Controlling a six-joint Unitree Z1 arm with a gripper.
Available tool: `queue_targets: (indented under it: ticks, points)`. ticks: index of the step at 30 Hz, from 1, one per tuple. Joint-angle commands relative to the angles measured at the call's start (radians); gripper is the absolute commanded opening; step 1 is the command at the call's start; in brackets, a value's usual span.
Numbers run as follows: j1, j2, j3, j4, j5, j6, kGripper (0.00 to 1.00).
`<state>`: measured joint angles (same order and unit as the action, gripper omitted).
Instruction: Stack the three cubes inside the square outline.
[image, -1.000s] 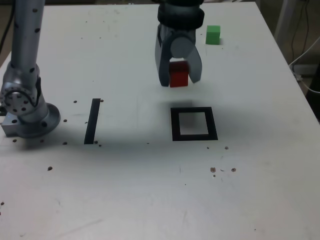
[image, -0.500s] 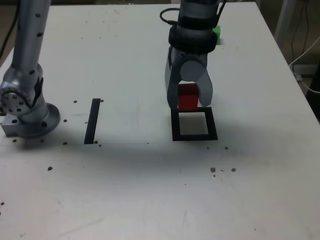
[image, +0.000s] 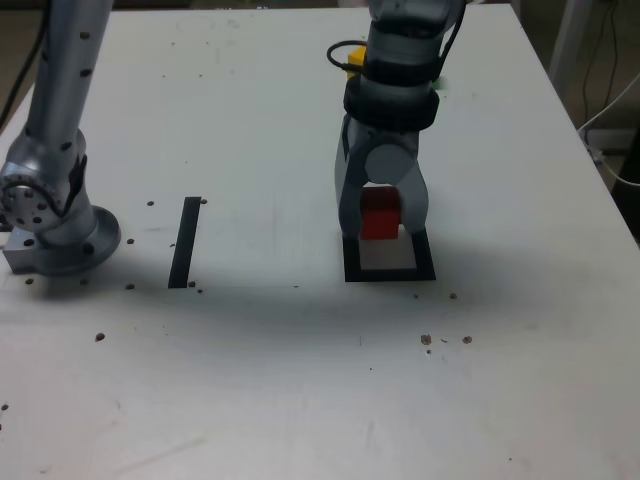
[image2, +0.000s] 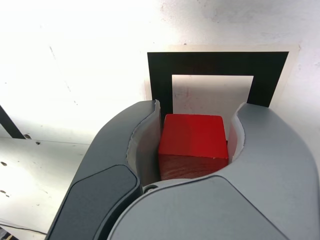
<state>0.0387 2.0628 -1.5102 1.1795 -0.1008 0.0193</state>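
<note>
White tabletop (image: 250, 380): claw (image: 381, 232) clamped on red cube (image2: 194, 144) over square outline (image2: 161, 80); best centred above the pale middle, lowered squarely, then released.

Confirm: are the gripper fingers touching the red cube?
Touching. In the wrist view the gripper has both fingers pressed against opposite sides of the red cube, with no gap on either side.
</note>
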Motion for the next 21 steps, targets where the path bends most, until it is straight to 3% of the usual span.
queue_targets:
  ticks: [1,21]
  points:
    - [-0.001,0.008,0.003,-0.005,-0.004,0.004,0.29]
    - [0.011,0.062,0.015,-0.045,-0.022,0.027,0.29]
